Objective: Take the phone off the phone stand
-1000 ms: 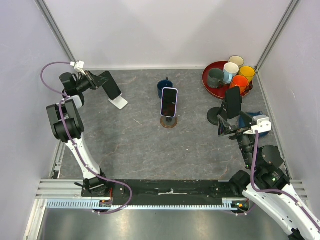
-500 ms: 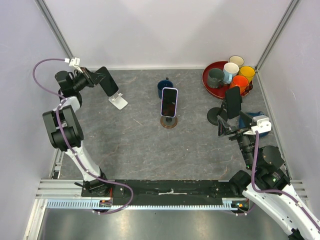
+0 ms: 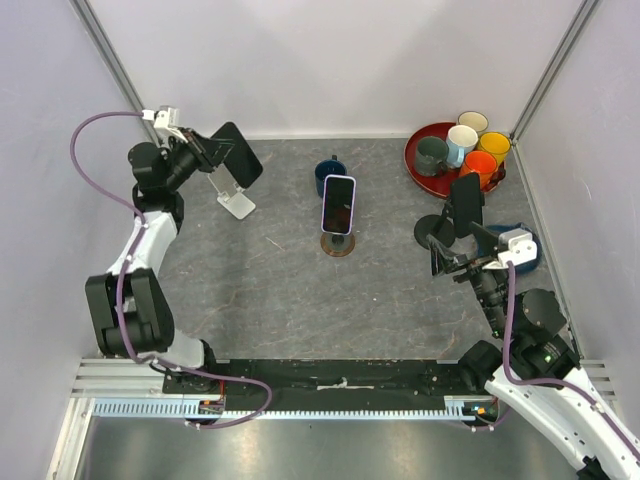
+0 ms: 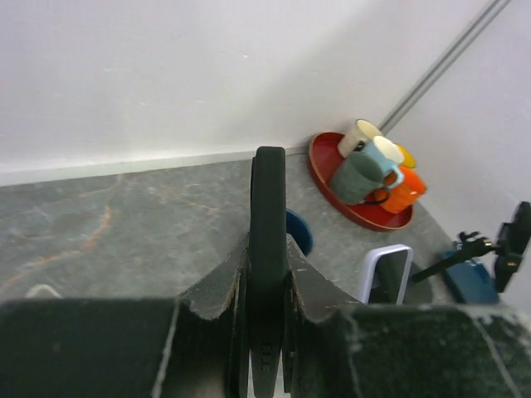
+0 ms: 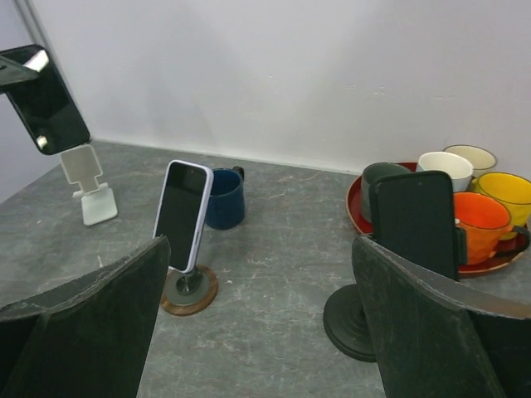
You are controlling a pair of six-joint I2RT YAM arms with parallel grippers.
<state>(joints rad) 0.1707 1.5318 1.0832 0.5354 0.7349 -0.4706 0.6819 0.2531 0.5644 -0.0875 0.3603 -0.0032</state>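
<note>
now the left gripper (image 3: 212, 150) is pinched on the black phone (image 3: 237, 153), which shows edge-on between its fingers (image 4: 217, 298) in the wrist view, long axis running up and down, across the way they point. the phone hangs tilted right above the white stand (image 3: 238, 203) at the far left of the table. from the right wrist view its lower edge sits just over the stand's back plate, and whether they touch i cannot tell. so the move to come, by my read, is up and away from that stand, then somewhere flat to set down. bare table lies toward the middle, but the cased phone (image 3: 338, 203) on its wooden stand (image 3: 337, 244) and the blue mug (image 3: 328, 175) stand that way. right gripper (image 3: 447, 260), jaws wide apart and holding nothing, hovers just beside a second dark phone (image 3: 466, 203) on a black stand (image 3: 432, 235), red tray (image 3: 410, 160) of mugs behind it.
</note>
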